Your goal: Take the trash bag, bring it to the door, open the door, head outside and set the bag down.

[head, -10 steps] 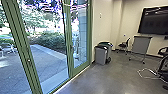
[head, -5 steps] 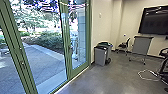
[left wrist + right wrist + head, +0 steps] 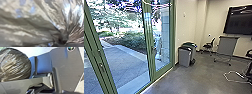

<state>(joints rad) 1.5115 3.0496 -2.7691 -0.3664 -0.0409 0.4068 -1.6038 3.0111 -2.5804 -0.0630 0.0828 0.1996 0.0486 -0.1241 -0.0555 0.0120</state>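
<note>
The trash bag [image 3: 28, 28] lies right up close to the left wrist camera, its dark, shiny plastic drawn together into a tight gather with sharp pleats fanning out from it. That gather sits near the left gripper's end of the arm, but I cannot tell whether the left gripper is clamped on it. In the right wrist view the bag shows as a rounded, full bulge, near the robot's wide plate [image 3: 66, 68] and partly behind the jointed bar [image 3: 21, 85]. I cannot tell whether the right gripper is open or closed, or whether it touches the bag. The head view looks along a tall glass door [image 3: 160, 71] with a green frame and a handle [image 3: 154, 50]. Through the glass are paving [image 3: 124, 65], a pale path edge and green bushes [image 3: 131, 41]. Just beside the glazing, indoors, a gray bin [image 3: 184, 57] stands in front of another bin [image 3: 190, 44], near the wall [image 3: 186, 25]. Farther right are a chair [image 3: 208, 45], a gray stand [image 3: 227, 46] on wheels, a dark wall screen [image 3: 239, 21] and a white cable [image 3: 234, 80] on the floor [image 3: 194, 77].
</note>
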